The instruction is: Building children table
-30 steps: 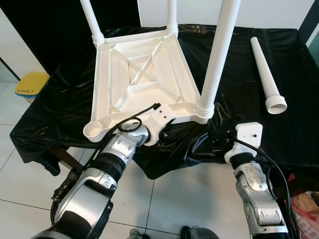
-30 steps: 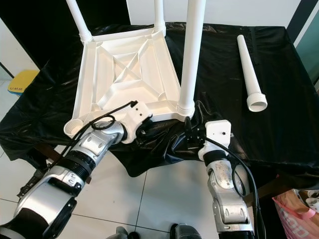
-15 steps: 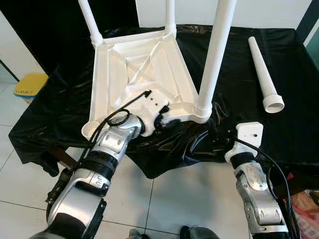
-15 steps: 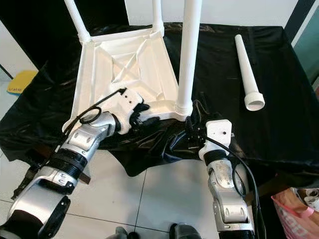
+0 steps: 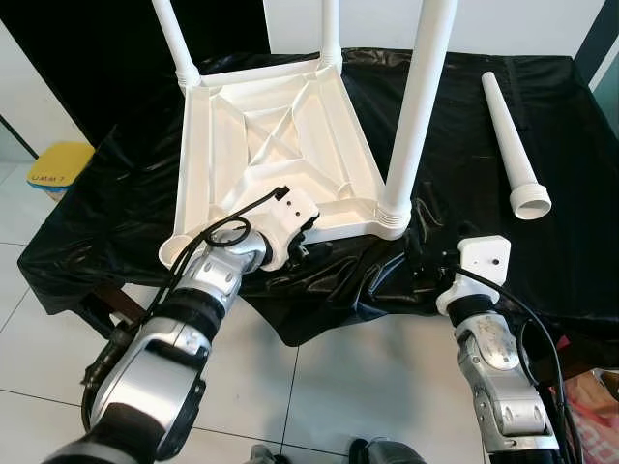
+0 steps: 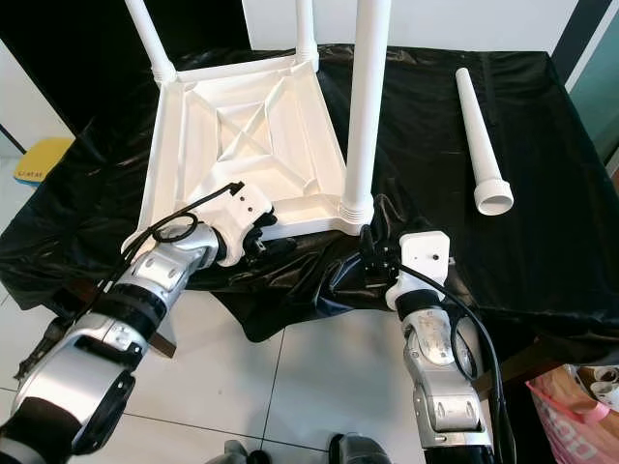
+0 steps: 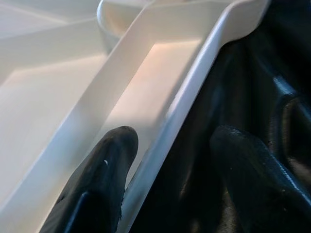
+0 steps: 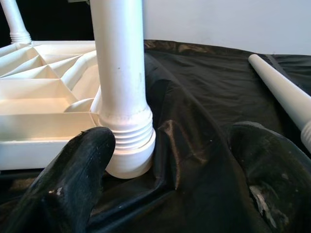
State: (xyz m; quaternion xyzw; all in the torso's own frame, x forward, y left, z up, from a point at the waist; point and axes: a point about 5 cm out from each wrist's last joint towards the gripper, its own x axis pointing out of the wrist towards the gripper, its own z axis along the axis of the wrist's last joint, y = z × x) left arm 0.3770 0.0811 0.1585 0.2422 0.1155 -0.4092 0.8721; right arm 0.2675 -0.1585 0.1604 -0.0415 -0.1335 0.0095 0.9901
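At tabletop [image 5: 280,145] rim | left pincer [image 7: 167,160] parted, straddling, perhaps touching

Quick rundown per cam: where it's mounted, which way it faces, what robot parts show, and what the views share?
Left eye view, right eye view: head, facing forward and down at the upturned white table on the black sheet; left gripper, right gripper and both arms show.
Left wrist view: on the left wrist, along the fingers straddling the table's rim.
Right wrist view: on the right wrist, fingers spread before the screwed-in leg.
Shared: table and sheet in all; loose leg in eye and right wrist views.
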